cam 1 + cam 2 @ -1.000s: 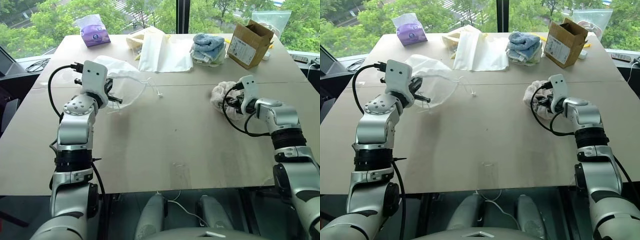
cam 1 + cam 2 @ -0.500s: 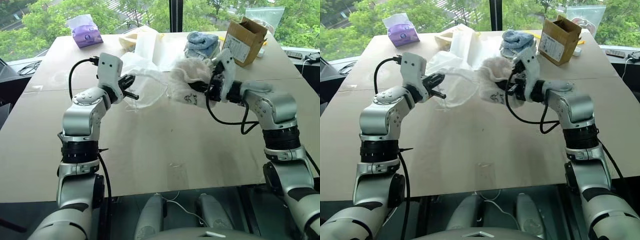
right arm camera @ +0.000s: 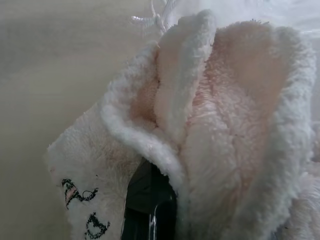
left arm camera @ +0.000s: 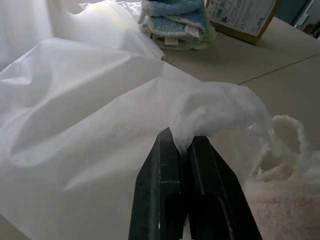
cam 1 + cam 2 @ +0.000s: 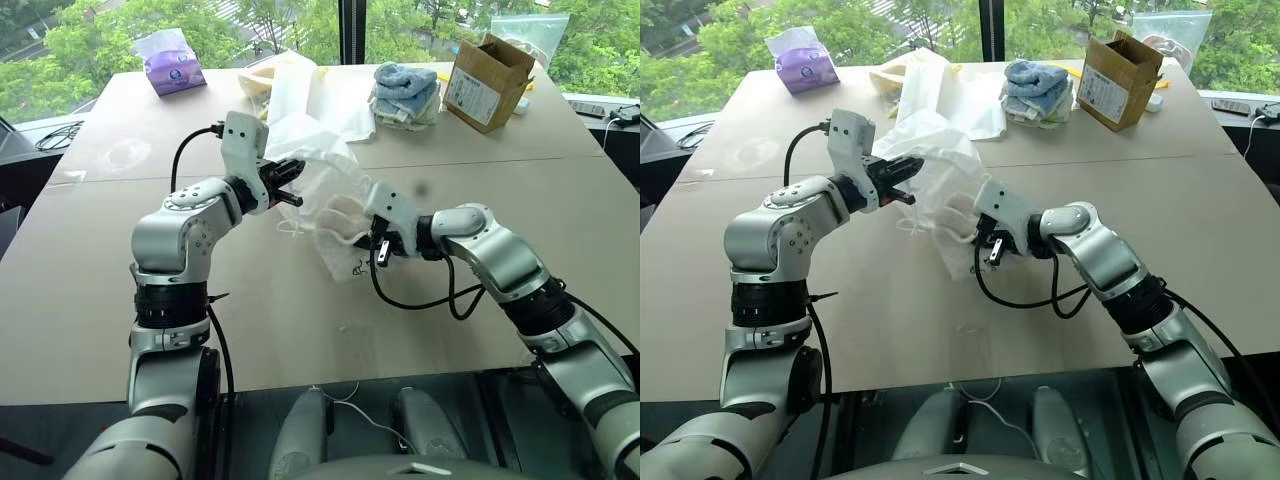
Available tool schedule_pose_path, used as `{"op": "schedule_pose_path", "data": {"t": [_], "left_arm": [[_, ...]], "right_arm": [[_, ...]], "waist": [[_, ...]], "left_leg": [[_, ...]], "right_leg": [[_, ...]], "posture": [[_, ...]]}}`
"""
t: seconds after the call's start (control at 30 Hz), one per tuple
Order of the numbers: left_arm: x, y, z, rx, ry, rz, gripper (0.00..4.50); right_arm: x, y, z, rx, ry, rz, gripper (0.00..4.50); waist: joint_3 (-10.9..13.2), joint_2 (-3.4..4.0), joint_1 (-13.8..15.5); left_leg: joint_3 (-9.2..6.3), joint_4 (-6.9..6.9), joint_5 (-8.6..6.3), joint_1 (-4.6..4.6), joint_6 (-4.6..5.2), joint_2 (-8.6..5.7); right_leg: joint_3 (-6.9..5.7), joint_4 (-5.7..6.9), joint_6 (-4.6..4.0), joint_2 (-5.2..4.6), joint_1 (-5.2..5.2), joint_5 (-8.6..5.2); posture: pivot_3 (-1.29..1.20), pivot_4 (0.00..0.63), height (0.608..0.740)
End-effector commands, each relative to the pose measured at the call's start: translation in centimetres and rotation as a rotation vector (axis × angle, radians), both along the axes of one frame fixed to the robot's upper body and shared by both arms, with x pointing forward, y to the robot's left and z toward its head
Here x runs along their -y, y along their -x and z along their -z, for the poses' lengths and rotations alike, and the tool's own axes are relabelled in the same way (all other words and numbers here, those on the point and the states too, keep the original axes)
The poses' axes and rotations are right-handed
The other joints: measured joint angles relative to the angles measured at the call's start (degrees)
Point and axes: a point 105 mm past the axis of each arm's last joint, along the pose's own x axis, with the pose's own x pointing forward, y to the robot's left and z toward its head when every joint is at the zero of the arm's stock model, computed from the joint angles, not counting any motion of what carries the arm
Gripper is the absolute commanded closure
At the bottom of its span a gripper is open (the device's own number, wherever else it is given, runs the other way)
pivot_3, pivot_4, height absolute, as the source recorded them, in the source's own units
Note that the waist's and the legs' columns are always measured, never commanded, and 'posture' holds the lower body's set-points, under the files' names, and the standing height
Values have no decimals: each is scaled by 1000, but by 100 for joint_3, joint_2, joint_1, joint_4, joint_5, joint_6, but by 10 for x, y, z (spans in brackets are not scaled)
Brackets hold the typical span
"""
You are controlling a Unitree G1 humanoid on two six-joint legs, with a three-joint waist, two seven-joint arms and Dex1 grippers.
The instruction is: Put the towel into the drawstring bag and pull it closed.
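Note:
The drawstring bag (image 5: 322,168), thin and white, hangs lifted above the table's middle. My left gripper (image 5: 291,188) is shut on a bunched fold of its rim, and the left wrist view shows the black fingers (image 4: 165,165) pinched together on the fabric. The towel (image 5: 340,222), fluffy and off-white with a small dark mark (image 5: 356,267), is pressed against the bag's lower opening. My right gripper (image 5: 368,238) is shut on the towel from the right, its fingers mostly buried in the pile (image 3: 220,100). Thin cords (image 5: 288,228) dangle below the left gripper.
At the table's far side lie a flat glossy white bag (image 5: 322,92), a stack of light blue towels (image 5: 405,95), an open cardboard box (image 5: 487,85) and a purple tissue pack (image 5: 178,62). A seam (image 5: 560,160) crosses the tabletop.
My right gripper has carried the towel from the table's right side leftward to the bag's mouth. My left gripper has moved right and turned, lifting the bag toward it.

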Motion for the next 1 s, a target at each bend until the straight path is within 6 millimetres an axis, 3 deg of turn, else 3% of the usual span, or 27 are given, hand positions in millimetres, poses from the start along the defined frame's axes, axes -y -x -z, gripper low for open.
{"op": "schedule_pose_path", "data": {"t": [0.03,0.23,0.33,0.47,0.57,0.7,0.77,0.87,1.0], "left_arm": [[12,11,-16,47,15,67,4500],[16,23,2,-9,-19,135,4500],[23,29,4,-24,-9,188,4500],[29,35,6,-35,-17,240,4500],[35,38,6,-41,-4,271,4500],[44,44,-1,-51,82,312,4500],[44,43,-1,-56,93,300,4500],[45,45,2,-51,61,310,4500],[49,50,3,-61,93,337,4500]], "right_arm": [[-8,-17,-25,47,-149,132,4469],[-8,-40,-35,-116,-474,401,4469],[-6,-47,-30,-195,-584,526,4469],[-15,-50,-38,-317,-788,566,4469],[-24,-49,-30,-297,-713,557,4469],[-38,-32,-12,43,-353,340,4469],[-40,-24,-6,153,-265,233,4469],[-41,-18,-10,238,-265,147,4469],[-31,-33,-28,124,-493,277,4469]], "waist": [[0,0,-1],[0,0,14],[0,0,15],[0,2,11],[1,2,8],[1,2,-36],[1,2,-43],[1,1,-46],[0,1,-79]], "left_leg": [[0,0,0,0,0,3],[2,-1,1,0,-1,3],[-1,-3,1,0,-2,3],[2,-5,1,1,-2,1],[5,-8,1,5,-2,0],[13,-14,1,7,-2,-10],[13,-15,1,7,-2,-12],[12,-11,1,7,-1,-12],[11,-10,1,8,-2,6]], "right_leg": [[0,0,0,1,0,0],[2,1,0,-1,-1,0],[0,2,0,0,-2,0],[3,2,0,-1,-2,0],[5,3,0,-1,-2,0],[15,4,0,2,-10,0],[14,2,0,2,-9,0],[14,1,0,1,-5,0],[13,3,0,5,-2,0]], "posture": [[0,150,740],[0,150,740],[0,150,740],[0,150,740],[0,150,740],[0,150,740],[0,150,740],[0,150,740],[0,150,740]]}}
